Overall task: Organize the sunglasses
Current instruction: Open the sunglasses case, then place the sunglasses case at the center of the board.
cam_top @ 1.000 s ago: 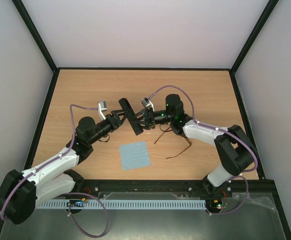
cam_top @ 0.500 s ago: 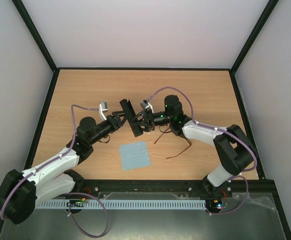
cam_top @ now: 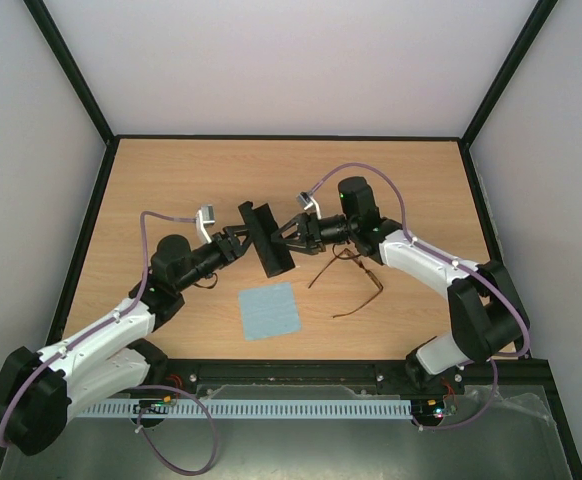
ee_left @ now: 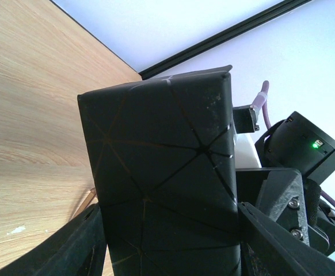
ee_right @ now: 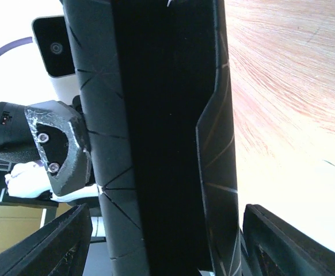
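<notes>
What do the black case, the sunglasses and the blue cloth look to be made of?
Black oblong case: stiff matte panels with fine crease lines, probably faux leather over board. Thin reddish-brown sunglasses: wire-slim frame, likely metal, too small to confirm. Light blue square cloth: flat, dull, soft-looking fabric, probably microfibre.

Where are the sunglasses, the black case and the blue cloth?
thin reddish-brown sunglasses (cam_top: 369,299): top view, a temple arm.
black oblong case (cam_top: 264,238): top view, its middle.
light blue square cloth (cam_top: 270,311): top view, its centre.
</notes>
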You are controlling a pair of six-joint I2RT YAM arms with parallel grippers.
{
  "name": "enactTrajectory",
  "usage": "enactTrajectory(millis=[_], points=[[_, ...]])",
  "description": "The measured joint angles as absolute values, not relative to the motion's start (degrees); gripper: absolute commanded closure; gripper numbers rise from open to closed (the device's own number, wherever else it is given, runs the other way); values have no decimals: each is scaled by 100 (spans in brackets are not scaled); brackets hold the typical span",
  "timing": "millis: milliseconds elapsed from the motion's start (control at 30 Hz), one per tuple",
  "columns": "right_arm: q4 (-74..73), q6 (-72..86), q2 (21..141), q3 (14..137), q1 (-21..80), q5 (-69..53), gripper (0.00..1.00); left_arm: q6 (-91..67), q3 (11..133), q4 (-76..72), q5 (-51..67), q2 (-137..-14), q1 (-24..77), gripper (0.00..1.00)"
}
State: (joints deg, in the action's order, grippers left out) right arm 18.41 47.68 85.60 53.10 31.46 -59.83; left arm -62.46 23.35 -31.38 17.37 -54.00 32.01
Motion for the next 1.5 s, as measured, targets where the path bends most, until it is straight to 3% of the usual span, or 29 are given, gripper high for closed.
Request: enactTrajectory(millis=[300, 467, 700, 967, 1233, 1500], points=[[1313, 4324, 8562, 5310, 3120, -5911, 36, -6252, 2335, -3138, 1835, -5354, 3197, 53], [1221, 4213, 8573, 5310, 3118, -5865, 62, -6324, 2335, -3242, 1903, -5352, 3197, 53], [1249, 4239, 8619, 5299, 3114, -5870, 85, -6386, 2335, -3461, 1951, -5365, 3197, 47], [368, 3691, 8746, 5787, 3114, -5422, 91, -6442, 2335, -3640, 1975, -5481, 3118, 14], [-1546, 2547, 9074, 7393, 3116, -3479, 94, -6088, 2482, -2364, 1719, -4936, 2499, 5], [-3135, 1649, 10401, 8991, 3933, 733, 99, -5887, 2637, -1144, 1380, -4794, 2241, 6]])
